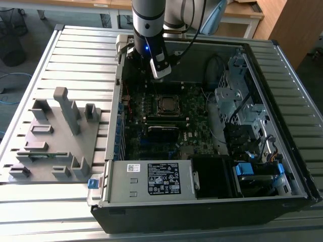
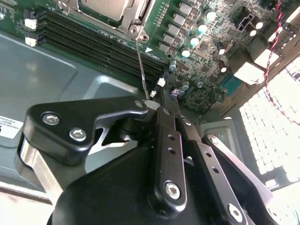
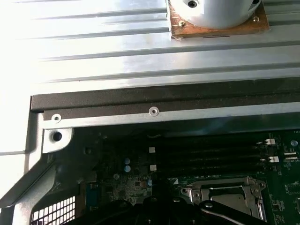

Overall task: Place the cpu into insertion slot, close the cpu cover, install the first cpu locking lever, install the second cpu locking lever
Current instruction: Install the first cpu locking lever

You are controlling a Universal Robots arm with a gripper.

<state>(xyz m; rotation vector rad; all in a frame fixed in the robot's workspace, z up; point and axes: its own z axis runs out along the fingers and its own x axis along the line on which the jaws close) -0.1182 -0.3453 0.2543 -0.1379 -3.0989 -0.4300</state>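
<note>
Slatted table [image 1: 75, 55] shows in exterior view, locking lever [image 2: 142, 65] in second wrist view.

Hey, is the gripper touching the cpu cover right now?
Apart. In the second wrist view the gripper ends short of the cpu cover, with the black memory slots lying between them.

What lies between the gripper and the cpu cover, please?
In the second wrist view, black memory slots lie between them, crossed by a thin metal lever that ends by the gripper.
</note>
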